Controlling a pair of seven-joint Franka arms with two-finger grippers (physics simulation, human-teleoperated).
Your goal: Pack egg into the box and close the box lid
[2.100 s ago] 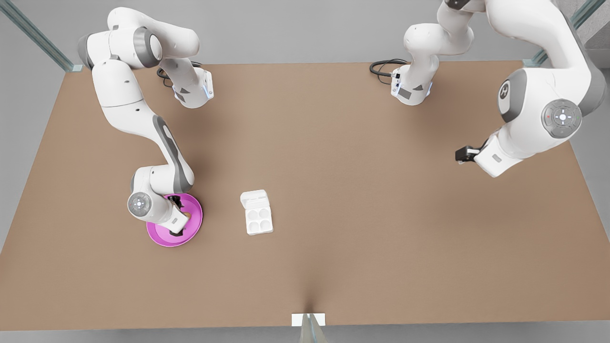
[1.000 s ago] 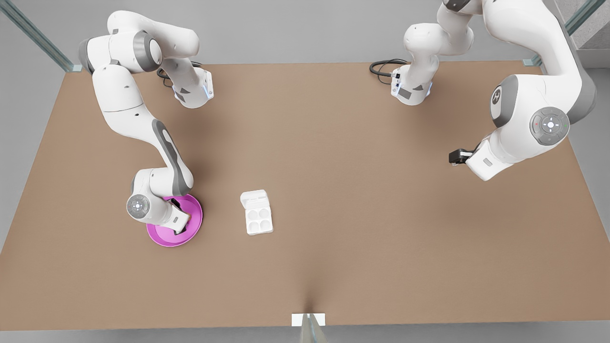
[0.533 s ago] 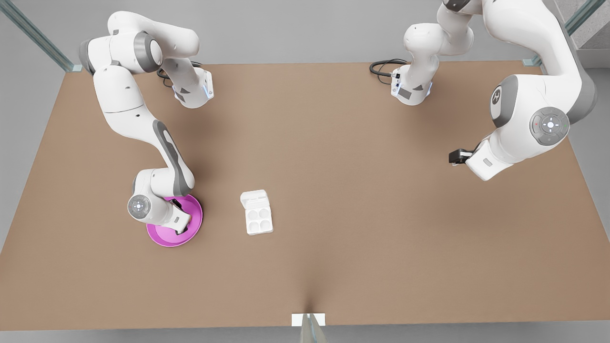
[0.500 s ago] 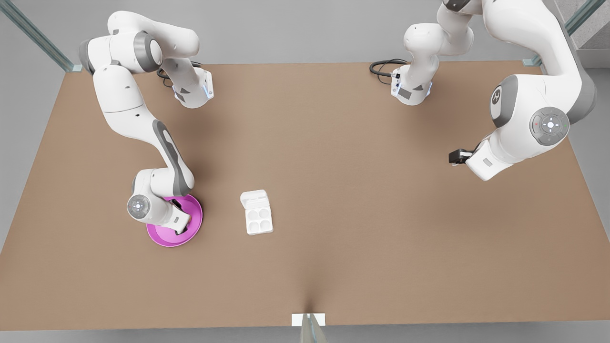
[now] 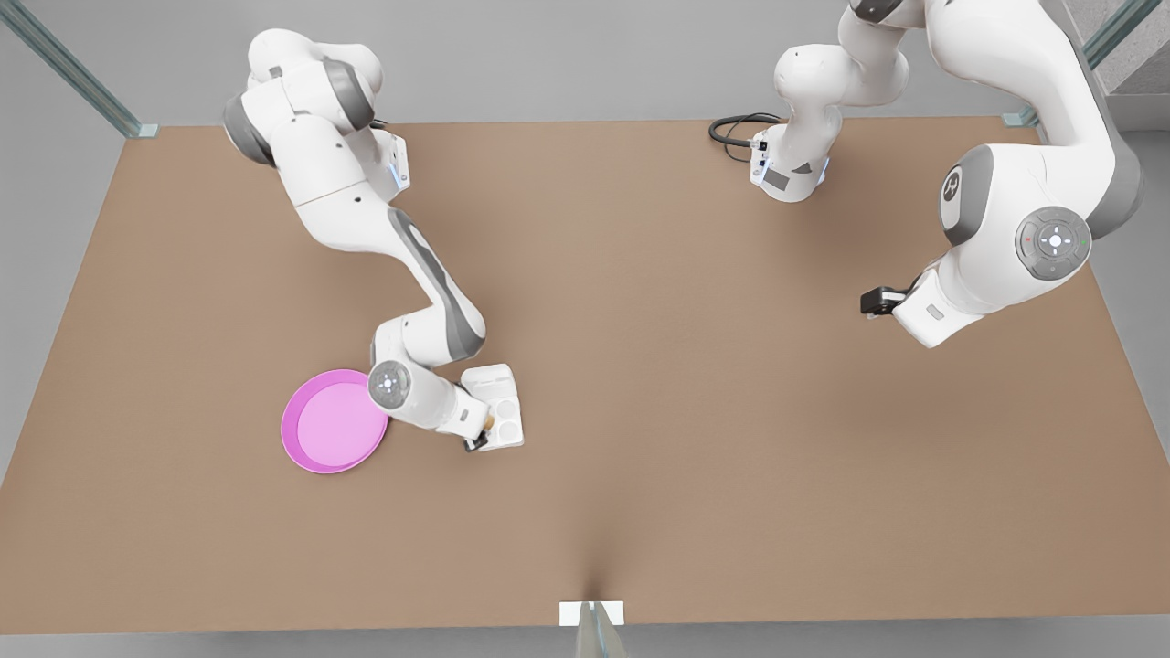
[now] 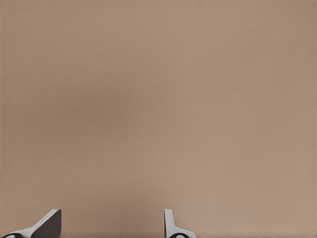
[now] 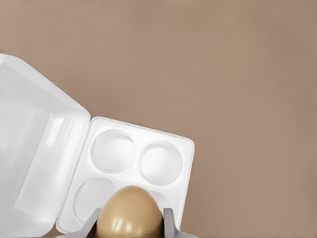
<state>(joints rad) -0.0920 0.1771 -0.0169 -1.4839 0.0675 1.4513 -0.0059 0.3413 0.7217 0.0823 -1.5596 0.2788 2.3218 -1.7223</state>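
Carried off the pink plate (image 5: 331,422) since the earlier frame, the egg (image 7: 130,212) now hangs over the box (image 7: 137,174), pinched between the fingers of the right tool (image 7: 130,223) above one cup. All four cups are bare; the box lid (image 7: 34,163) lies open. From the box, the plate sits at 9 o'clock. The left tool (image 5: 876,300) waits well apart at 2 o'clock over bare table (image 5: 686,366), fingers spread wide.

You will find no readable text, label, brand name or number in these pictures; the arm (image 5: 953,185) at 3 o'clock in the front view carries one small round emblem, but its mark cannot be read.
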